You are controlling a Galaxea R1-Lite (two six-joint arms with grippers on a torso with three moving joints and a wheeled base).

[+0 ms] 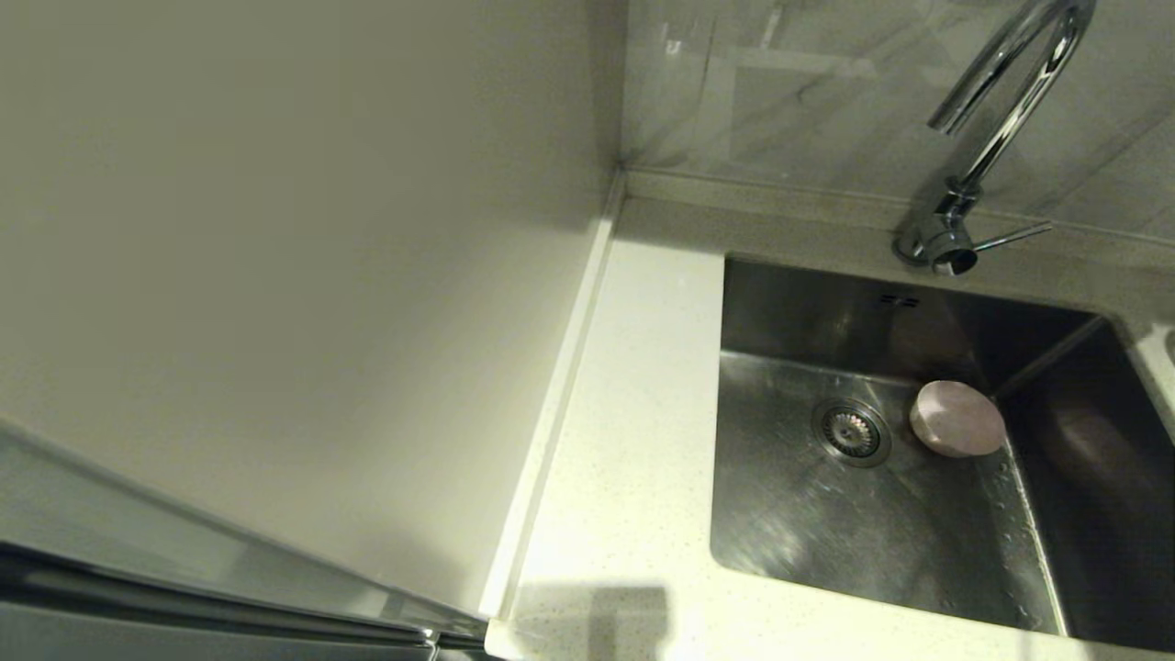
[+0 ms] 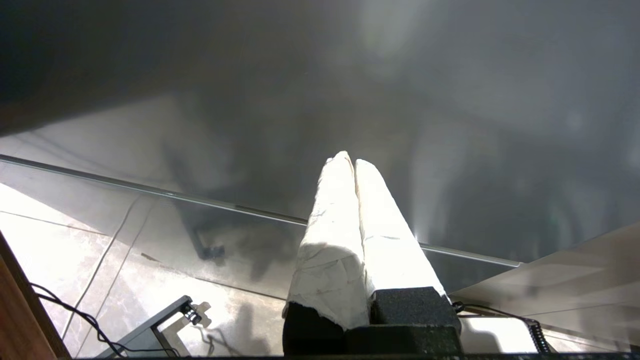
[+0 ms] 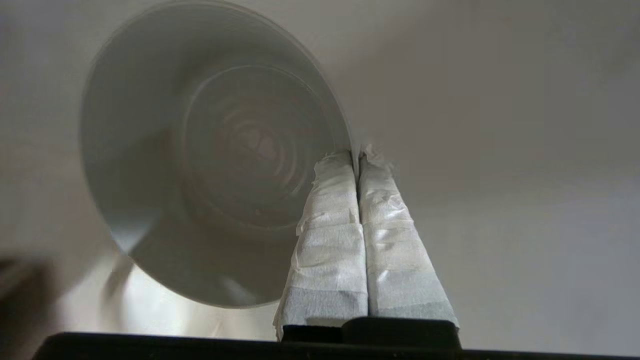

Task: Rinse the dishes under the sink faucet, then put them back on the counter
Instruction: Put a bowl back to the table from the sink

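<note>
A pale pink dish [image 1: 957, 419] lies upside down on the floor of the steel sink [image 1: 808, 532], just right of the drain strainer [image 1: 851, 431]. The chrome faucet [image 1: 1001, 119] rises behind the sink, and no water shows at its spout. In the right wrist view a pale whitish bowl [image 3: 210, 160] is seen from its inside. My right gripper [image 3: 357, 155] is shut on its rim, with one taped finger on each side. My left gripper [image 2: 352, 160] is shut on nothing and hangs low beside a cabinet. Neither arm appears in the head view.
The speckled white counter [image 1: 633, 413] runs along the sink's left side, bounded by a plain off-white vertical panel [image 1: 294, 275]. The faucet's thin lever [image 1: 1010, 237] points right. Cables and a tiled floor [image 2: 75, 250] show below the left gripper.
</note>
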